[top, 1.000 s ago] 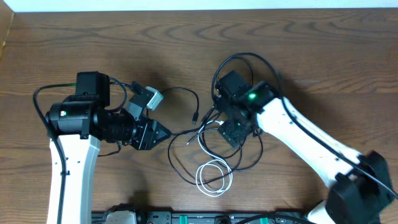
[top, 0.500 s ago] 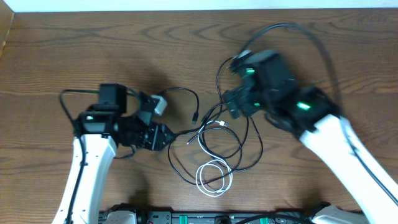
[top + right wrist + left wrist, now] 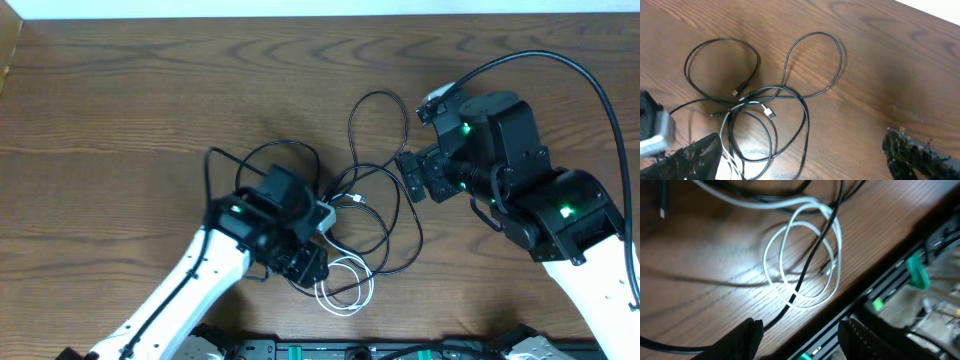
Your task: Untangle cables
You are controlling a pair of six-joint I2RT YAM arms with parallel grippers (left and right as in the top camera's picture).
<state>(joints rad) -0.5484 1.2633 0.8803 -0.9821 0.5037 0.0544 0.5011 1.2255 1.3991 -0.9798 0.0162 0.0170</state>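
Plainly caught early in the untangling, with nothing yet separated. Found the white cable (image 3: 345, 285) coiled in small loops near the robot's edge of the table (image 3: 140, 90), and took that coil as the mark for everything else. Saw the black cables (image 3: 805, 120) thrown in wide loops on the far side of the coil and to its right, crossing one another, with one black strand lying straight over the white loops in the left wrist view. Noted a small pale plug end (image 3: 769, 114) in the knot just beyond the coil. Had the left gripper (image 3: 800, 340) still coming down toward the coil, fingers spread apart and pinching nothing, the crossing black strand running down toward one of them. Had the right gripper (image 3: 805, 160) raised well beyond the coil and to its right, fingers wide apart and empty, looking down on the whole knot. Judged the step in hand to be the reach for a first strand at the coil. Reckoned the next move called for closing on one cable only, the white loop or the black strand over it but not both, then drawing it away from the coil while watching whether the rest dragged along. Could not tell from these views which black strand ran to which end.
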